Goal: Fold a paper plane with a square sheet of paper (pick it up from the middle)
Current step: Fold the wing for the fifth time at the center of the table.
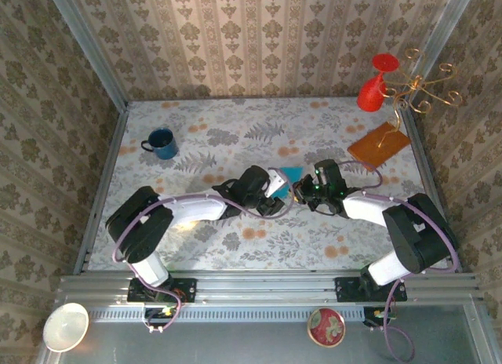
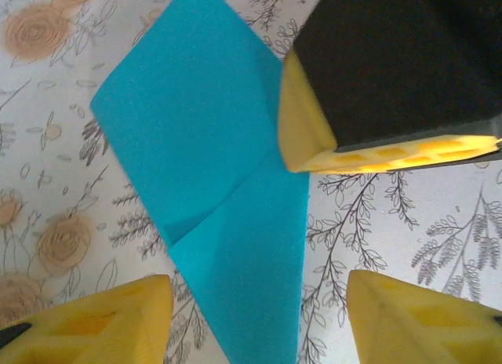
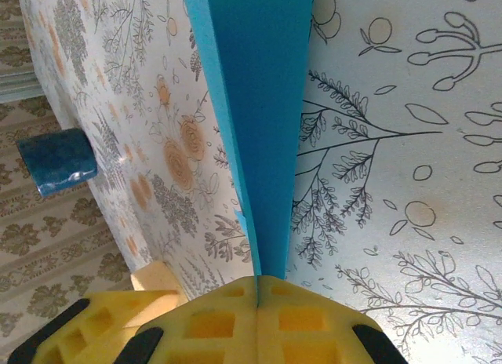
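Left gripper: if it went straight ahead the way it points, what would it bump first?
Most likely the folded teal paper straight ahead of the left gripper, then the flowery table under it, though depth is unclear.

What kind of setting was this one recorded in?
Likely a staged robot test cell, not a real room: wallpapered panels box in a floral-covered table, and an aluminium rail anchors the left arm and right arm.
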